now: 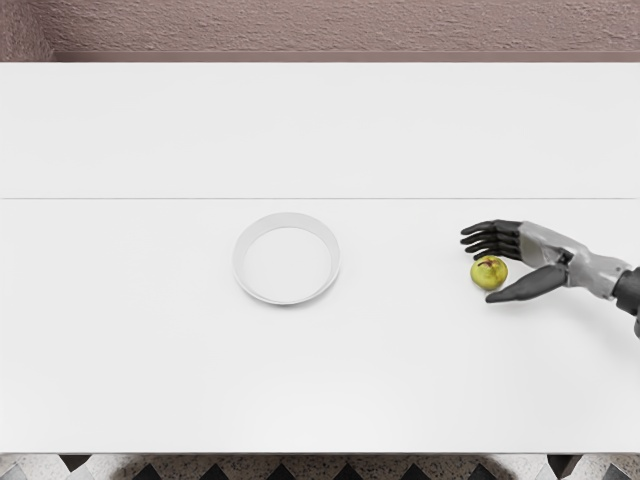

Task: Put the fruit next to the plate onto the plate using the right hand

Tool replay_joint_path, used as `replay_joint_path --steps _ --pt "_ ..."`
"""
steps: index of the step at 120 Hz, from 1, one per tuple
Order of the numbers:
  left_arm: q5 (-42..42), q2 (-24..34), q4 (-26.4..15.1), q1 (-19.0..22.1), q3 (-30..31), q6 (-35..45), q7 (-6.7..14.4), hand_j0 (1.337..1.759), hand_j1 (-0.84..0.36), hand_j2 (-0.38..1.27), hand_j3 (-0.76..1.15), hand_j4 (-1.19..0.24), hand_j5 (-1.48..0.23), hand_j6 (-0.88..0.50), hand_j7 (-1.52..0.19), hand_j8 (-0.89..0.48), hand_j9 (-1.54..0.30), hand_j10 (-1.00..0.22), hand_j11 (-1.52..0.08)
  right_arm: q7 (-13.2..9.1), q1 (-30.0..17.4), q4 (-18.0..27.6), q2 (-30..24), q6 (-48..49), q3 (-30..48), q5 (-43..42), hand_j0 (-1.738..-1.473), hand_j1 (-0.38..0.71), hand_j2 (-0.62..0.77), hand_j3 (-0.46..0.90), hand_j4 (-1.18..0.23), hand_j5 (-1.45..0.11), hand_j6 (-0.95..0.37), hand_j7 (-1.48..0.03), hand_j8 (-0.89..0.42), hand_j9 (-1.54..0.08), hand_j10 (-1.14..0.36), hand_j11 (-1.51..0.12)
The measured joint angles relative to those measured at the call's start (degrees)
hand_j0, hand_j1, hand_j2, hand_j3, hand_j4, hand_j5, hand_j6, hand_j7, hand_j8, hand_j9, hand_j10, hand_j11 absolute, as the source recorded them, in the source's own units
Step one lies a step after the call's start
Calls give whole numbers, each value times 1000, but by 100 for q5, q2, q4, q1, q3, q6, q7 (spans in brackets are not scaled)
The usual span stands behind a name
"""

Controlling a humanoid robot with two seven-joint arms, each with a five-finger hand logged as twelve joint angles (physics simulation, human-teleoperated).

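Head view, looking down at a slant on a white table (150, 360). A round white plate (246, 285), shallow and raised at the rim, stands near the middle of the table and holds nothing. The fruit, a small yellow-green apple (489, 271) with a brownish mark at its top, rests on the table surface well to the right of the plate, apart from it and level with its lower half. The right hand (528, 252) enters from the right edge of the picture on a grey forearm, with the palm turned toward the apple. Its four dark fingers (487, 238) are extended and only slightly bent, fanned along the far side of the fruit, while the thumb (522, 286) reaches out along the near side, so that the apple lies in the gap between thumb and fingers (a cupping posture rather than a closed grasp). The hand is thus largely open and spread around the fruit. The thumb tip and the lowest finger appear to lie just beside the apple's skin, but at this size the view does not settle whether either one actually touches it. The apple shows no sign of being lifted, and a faint shadow lies directly beneath it on the table. A thin straight seam (200, 198) runs across the tabletop behind the plate and hand. Beyond the far edge stands a rough-textured brownish wall (320, 25), and a strip of black-and-white checked floor (300, 470) shows below the near edge.
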Motion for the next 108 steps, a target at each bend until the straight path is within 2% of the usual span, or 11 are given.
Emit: replay_joint_path --steps 31,108 --pt "-1 0 0 0 0 1 0 1658 325 4 0 -21 -27 -21 -27 -21 -26 -21 -26 0 1 -17 0 11 2 -3 -1658 75 -66 0 -360 -463 -361 -462 -360 -463 -357 -464" --pt "0 0 -1 0 0 0 0 1658 325 4 0 -21 -27 -21 -27 -21 -27 -21 -26 0 -6 -57 85 -163 2 -121 -1658 269 -95 0 -524 -673 -523 -674 -522 -673 -486 -675"
